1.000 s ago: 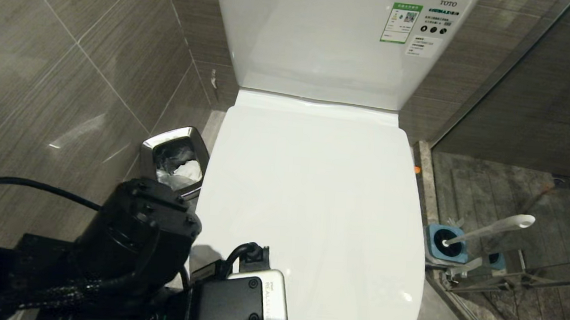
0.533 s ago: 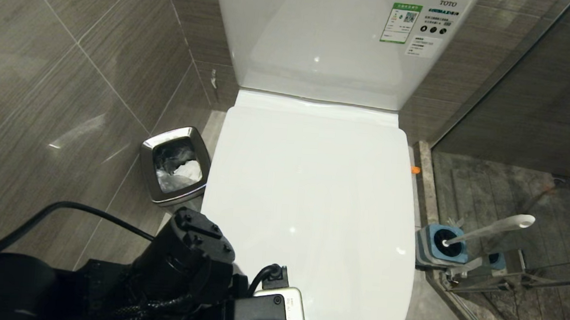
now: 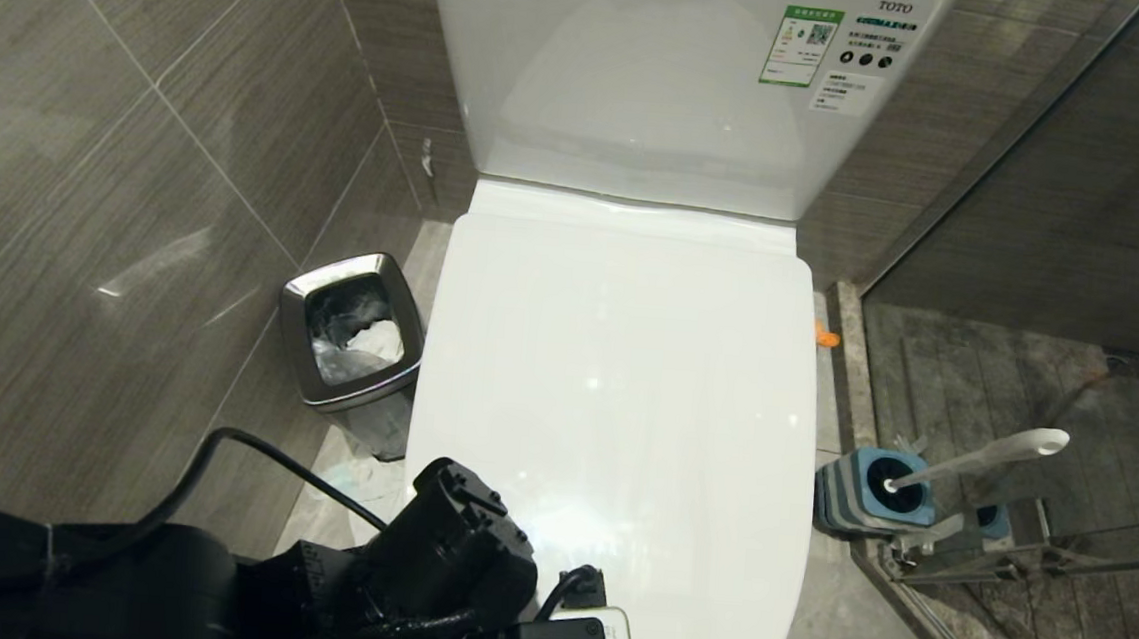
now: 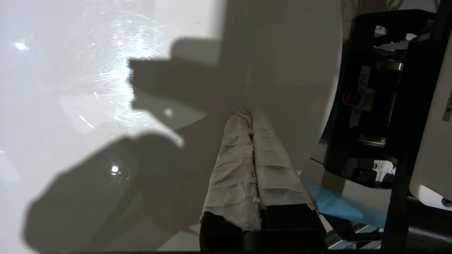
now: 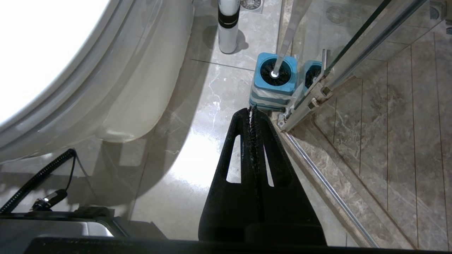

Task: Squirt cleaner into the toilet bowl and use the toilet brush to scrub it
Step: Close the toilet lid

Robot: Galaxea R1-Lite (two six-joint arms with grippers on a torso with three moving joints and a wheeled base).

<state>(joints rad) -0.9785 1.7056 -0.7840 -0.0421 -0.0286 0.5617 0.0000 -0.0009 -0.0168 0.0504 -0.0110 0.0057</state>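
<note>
The left tool (image 4: 251, 114), its two fingers wrapped in crumpled white tape, is pressed fully together and holds nothing; it hangs just over the near edge of the closed glossy white lid of the large white ceramic toilet bowl (image 3: 614, 393), casting a hard shadow on the finely scratched surface. In the head view the black left arm fills the lower left of the frame. The right tool (image 5: 253, 112), black with slotted fingers, is likewise clamped shut and empty, pointing down at the pale marbled floor (image 5: 190, 165).

Just beyond its tips stands the blue-and-grey square holder (image 5: 273, 84) with the toilet brush (image 3: 981, 455), whose slim whitish handle leans toward the right of the head view. At the upper middle of the right wrist view, a slender white bottle with a dark band (image 5: 227, 26) stands on the floor beside the bowl's base.

Left of the toilet sits a small square steel bin (image 3: 353, 339) with crumpled paper inside. Grey-brown streaked wall tiles (image 3: 138, 179) rise on the left; a glass shower screen (image 3: 1040, 192) with a metal rail closes the right.
</note>
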